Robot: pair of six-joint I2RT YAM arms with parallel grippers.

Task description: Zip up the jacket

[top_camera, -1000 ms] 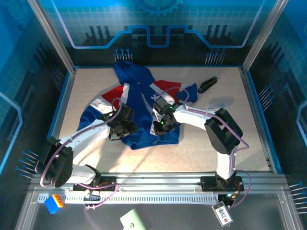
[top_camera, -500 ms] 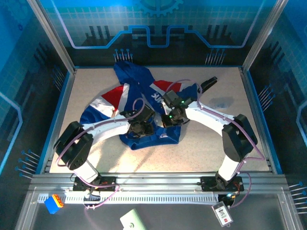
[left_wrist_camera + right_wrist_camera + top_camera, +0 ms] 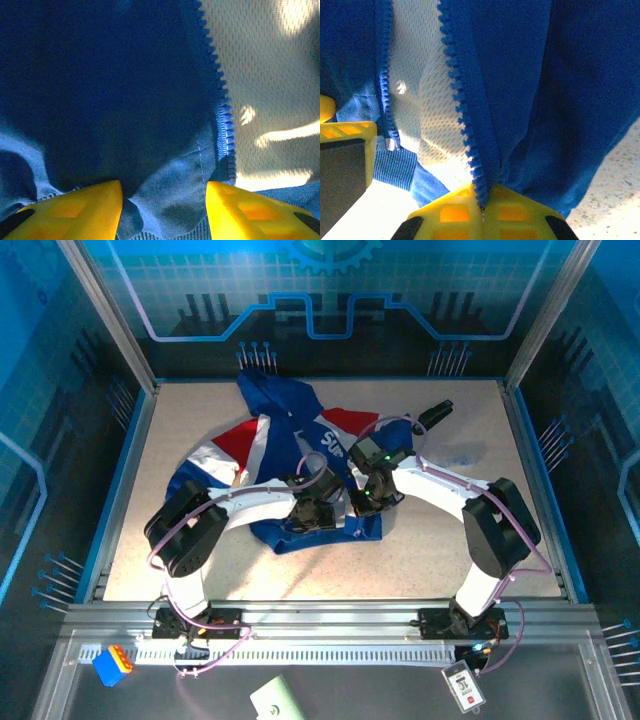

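The jacket lies rumpled on the table, blue with red panels, front open. My right gripper is over its lower right front. In the right wrist view it is shut on the jacket's zipper edge, with the blue zipper teeth running down into the pinch. My left gripper hangs over the hem just to the left. Its yellow fingers stand apart, and a loose fold of the jacket lies between them in the left gripper. The other zipper teeth border white mesh lining.
A black stapler-like object lies at the back right of the speckled table. Metal frame posts and blue walls ring the table. The two grippers are close together; a yellow fingertip of the left one shows at the right wrist view's left edge.
Both arms swung right along the jacket's lower front. The left gripper came up beside the right one and its jaws widened. The right gripper closed.
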